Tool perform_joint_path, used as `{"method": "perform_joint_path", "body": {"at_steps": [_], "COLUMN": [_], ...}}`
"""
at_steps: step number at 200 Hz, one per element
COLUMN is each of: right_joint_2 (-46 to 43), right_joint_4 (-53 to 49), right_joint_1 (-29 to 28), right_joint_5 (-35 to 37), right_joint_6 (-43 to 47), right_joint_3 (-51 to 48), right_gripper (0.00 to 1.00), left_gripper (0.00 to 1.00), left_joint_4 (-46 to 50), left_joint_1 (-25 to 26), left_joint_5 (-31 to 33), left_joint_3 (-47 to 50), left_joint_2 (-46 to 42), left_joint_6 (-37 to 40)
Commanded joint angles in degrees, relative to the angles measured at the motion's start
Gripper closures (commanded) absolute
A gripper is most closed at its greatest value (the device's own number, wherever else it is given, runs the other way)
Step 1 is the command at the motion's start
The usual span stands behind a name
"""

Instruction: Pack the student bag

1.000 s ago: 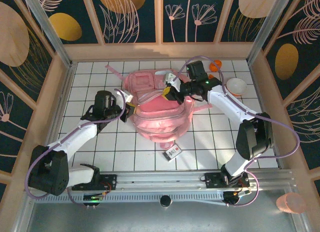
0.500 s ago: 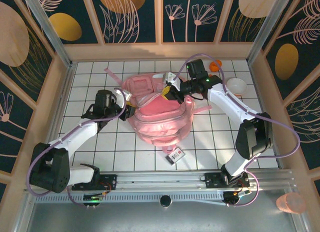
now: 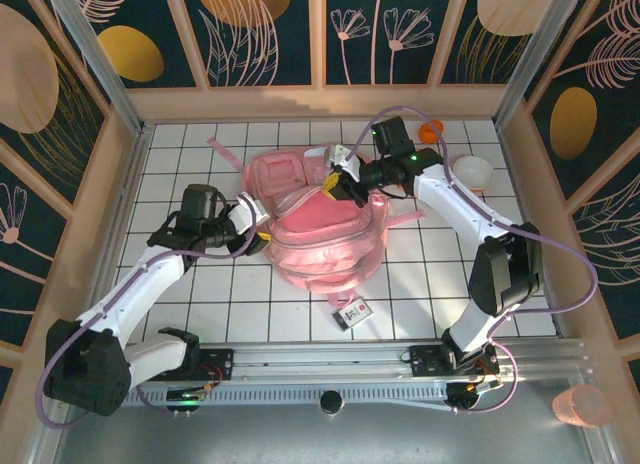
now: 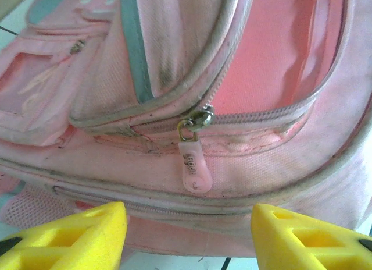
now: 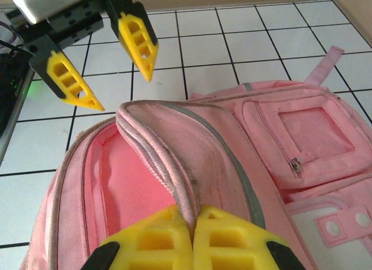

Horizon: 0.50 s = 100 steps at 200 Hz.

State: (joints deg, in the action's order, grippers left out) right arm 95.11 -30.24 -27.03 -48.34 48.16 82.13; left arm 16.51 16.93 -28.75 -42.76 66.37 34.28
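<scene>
The student bag (image 3: 322, 234), a big pink backpack, lies flat in the middle of the tiled table with its main compartment unzipped. My right gripper (image 3: 336, 188) is shut on the raised rim of the bag's front panel (image 5: 174, 165), and its yellow fingers (image 5: 157, 241) pinch that edge from both sides (image 5: 192, 226). My left gripper (image 3: 262, 234) stands open at the bag's left side. Its yellow fingertips (image 4: 75, 235) flank the zip area without touching it (image 4: 189, 241). The pink zip pull (image 4: 193, 172) hangs free between them. The open left gripper (image 5: 123, 91) hovers just past the bag's rim.
A small white card-like item (image 3: 350, 311) lies on the tiles just in front of the bag. A white bowl (image 3: 473, 171) and an orange object (image 3: 430, 134) sit at the back right. Wooden walls (image 3: 110, 214) bound the table on three sides.
My left gripper has opened, let go of the bag's zip and backed off to the left. The right gripper has kept its hold on the rim.
</scene>
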Motion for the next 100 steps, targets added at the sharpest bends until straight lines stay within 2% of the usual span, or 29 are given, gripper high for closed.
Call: {"method": "perform_joint_path", "body": {"at_steps": [1, 71, 100], "right_joint_2": [-0.2, 0.3, 0.7], "right_joint_4": [1.5, -1.5, -2.1], "right_joint_1": [-0.1, -0.1, -0.1], "right_joint_5": [-6.0, -7.9, -8.4], "right_joint_6": [2.3, 4.2, 4.5], "right_joint_3": [3.6, 4.3, 4.8], "right_gripper": [1.0, 1.0, 1.0], "left_gripper": [0.42, 0.48, 0.6], "left_joint_4": [-2.0, -10.7, -10.7], "left_joint_1": [0.1, 0.2, 0.1], "left_joint_5": [-2.8, -12.3, -10.7], "left_joint_3": [-2.2, -2.3, -2.0], "left_joint_2": [3.2, 6.5, 7.9], "left_joint_6": [4.5, -0.8, -0.4]}}
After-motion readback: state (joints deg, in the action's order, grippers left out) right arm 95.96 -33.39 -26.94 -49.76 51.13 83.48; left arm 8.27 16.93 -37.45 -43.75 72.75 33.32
